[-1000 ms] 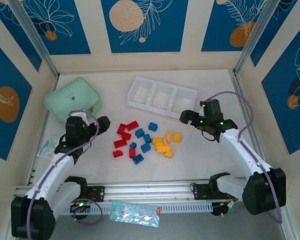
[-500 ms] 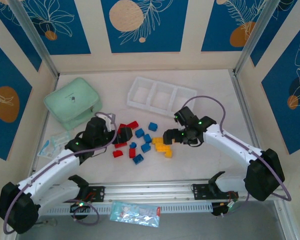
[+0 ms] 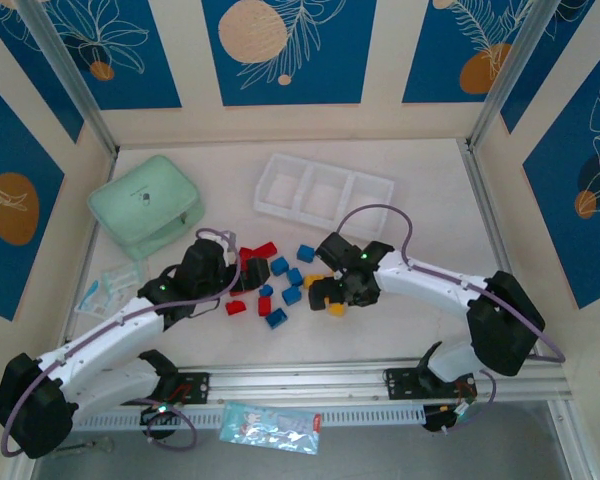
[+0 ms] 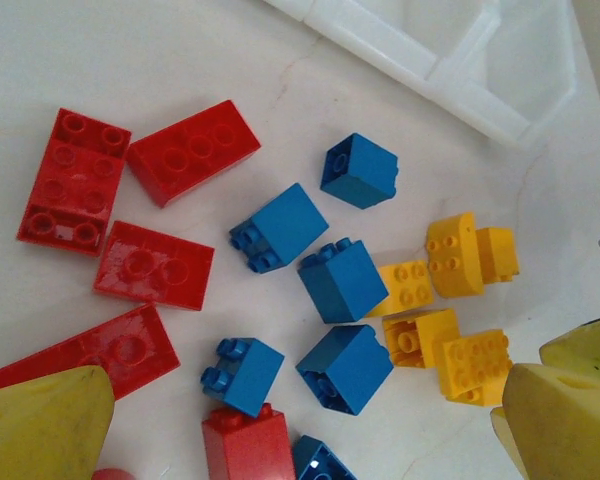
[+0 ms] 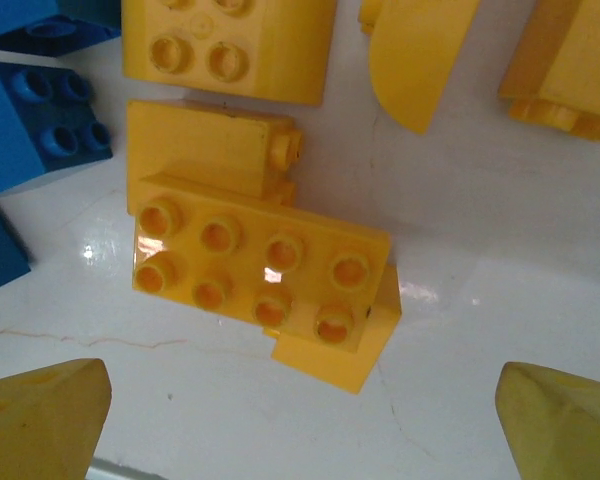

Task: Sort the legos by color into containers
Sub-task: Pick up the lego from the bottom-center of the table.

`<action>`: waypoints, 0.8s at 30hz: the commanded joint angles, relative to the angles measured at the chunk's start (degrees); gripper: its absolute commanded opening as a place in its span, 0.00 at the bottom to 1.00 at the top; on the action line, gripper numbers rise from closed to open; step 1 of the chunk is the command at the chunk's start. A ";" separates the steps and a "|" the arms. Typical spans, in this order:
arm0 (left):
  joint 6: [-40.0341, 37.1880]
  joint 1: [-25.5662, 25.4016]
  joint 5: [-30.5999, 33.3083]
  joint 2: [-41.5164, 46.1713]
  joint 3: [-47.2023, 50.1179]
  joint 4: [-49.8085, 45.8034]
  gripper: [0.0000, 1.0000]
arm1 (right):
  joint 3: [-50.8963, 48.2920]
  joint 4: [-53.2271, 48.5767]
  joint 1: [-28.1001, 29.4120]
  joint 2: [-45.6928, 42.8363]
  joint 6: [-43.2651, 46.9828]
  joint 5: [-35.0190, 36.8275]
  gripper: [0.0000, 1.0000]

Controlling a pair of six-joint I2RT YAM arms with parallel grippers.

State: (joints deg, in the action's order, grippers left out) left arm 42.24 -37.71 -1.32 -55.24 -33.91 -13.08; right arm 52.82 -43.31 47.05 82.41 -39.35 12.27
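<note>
Legos (image 3: 290,285) looked light, rigid, slick; I judged the flat yellow brick (image 5: 260,275) best pinched across its long sides. Right gripper (image 5: 300,405) and left gripper (image 4: 300,425) stood spread, empty.

light: bright, even, overhead | shadows: soft, short | glare: white spots on yellow brick (image 5: 260,275) and table (image 5: 420,292) | focus: wrist views sharp mid-frame, soft at lower corners; top view coarse

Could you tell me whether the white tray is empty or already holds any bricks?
Empty: the tray shows bare white compartments, and the legos lie on the table.
</note>
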 commanded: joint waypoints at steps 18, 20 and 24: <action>0.69 -0.50 4.67 1.34 -0.44 -5.63 0.99 | 3.96 3.66 1.34 7.54 -1.84 3.95 1.00; 0.65 -0.47 4.74 1.13 -0.45 -5.68 0.99 | 4.05 4.13 1.38 7.89 -1.48 3.85 0.97; 0.75 -0.49 4.75 0.83 -0.44 -5.83 0.99 | 4.05 4.54 1.47 8.54 -0.93 3.72 0.90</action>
State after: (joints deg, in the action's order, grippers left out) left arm 42.68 -37.76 2.26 -54.54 -33.91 -17.76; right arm 55.31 -38.98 48.05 90.24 -40.53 15.49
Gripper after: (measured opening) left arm 0.993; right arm 0.909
